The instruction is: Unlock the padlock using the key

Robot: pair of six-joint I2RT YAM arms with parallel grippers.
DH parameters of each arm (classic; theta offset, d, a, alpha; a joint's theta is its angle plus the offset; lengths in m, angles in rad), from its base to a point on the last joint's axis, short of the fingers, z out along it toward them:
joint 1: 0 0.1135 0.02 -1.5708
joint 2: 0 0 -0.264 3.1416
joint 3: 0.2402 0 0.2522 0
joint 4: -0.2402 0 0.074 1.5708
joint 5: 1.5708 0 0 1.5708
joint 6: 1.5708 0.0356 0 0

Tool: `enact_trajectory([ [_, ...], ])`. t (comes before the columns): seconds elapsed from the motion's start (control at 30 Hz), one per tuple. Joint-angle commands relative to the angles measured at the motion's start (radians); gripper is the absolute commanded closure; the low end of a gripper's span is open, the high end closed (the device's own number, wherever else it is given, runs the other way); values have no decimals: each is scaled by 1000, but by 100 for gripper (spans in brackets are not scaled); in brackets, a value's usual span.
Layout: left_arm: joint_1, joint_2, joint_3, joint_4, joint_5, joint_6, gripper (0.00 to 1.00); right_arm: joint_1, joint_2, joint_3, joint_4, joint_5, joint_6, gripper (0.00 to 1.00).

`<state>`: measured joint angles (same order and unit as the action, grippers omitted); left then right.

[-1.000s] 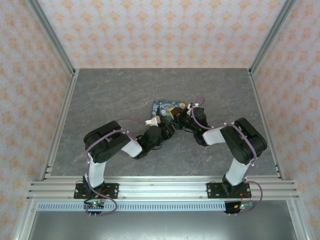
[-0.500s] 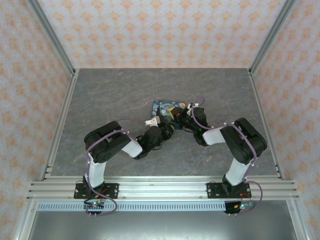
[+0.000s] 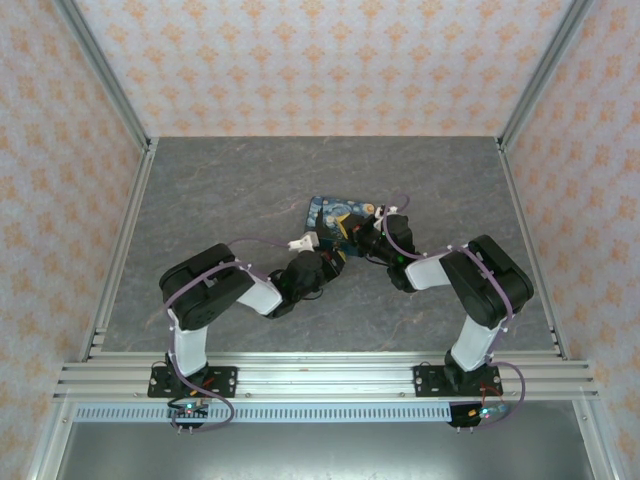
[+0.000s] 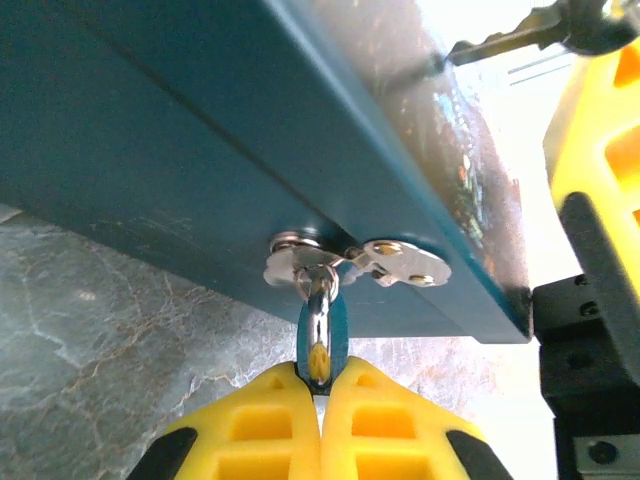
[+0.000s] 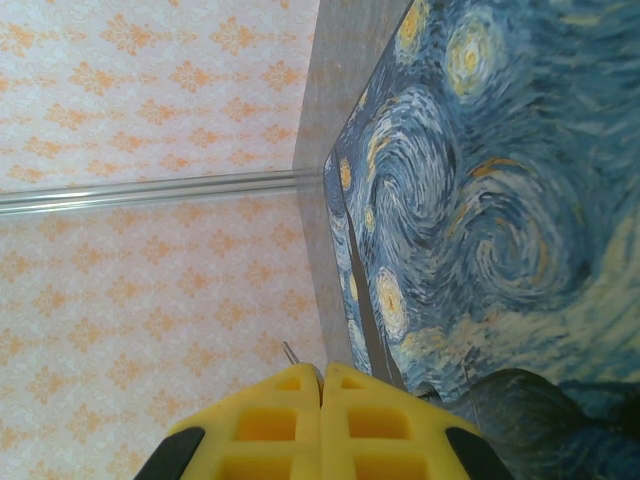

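A grey marbled table [image 3: 220,200] carries the Starry Night box [image 3: 330,210].

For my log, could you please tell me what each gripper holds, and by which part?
Left gripper: the padlock, by its body, shackle in the box's hasp. Right gripper: seemingly the key, by its head.

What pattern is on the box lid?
Blue-and-yellow swirls on the lid; clearest in right wrist view.
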<state>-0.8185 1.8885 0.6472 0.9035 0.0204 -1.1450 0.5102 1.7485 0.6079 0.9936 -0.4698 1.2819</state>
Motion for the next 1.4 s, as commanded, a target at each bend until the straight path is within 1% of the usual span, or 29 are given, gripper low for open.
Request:
enact_trajectory([
  [0.0,-5,-69,-5,-56,-10,9,100,7,33,-25,-39,10,12,100],
  [0.13,-3,-67,0,-76,-20,13,100,8,37,-28,-36,10,14,100],
  [0.53,-4,15,53,-81,-20,17,100,8,38,-21,-38,9,16,100],
  [0.57,-3,15,57,-85,-21,17,99,7,37,-21,-38,9,16,100],
  [0.6,-4,45,58,-80,-23,19,95,7,38,-21,-39,8,16,100],
  [0.67,-3,59,62,-71,-29,14,87,7,38,-20,-40,9,16,100],
  [0.77,-4,80,69,-53,-32,11,83,7,38,-20,-38,8,15,100],
  [1.03,-3,107,77,-20,-52,9,81,7,36,-23,-39,8,16,100],
  [1.2,-3,118,60,46,-78,-7,79,8,36,-25,-38,8,14,100],
  [1.37,-3,115,61,51,-99,-13,77,7,37,-25,-38,5,14,100],
])
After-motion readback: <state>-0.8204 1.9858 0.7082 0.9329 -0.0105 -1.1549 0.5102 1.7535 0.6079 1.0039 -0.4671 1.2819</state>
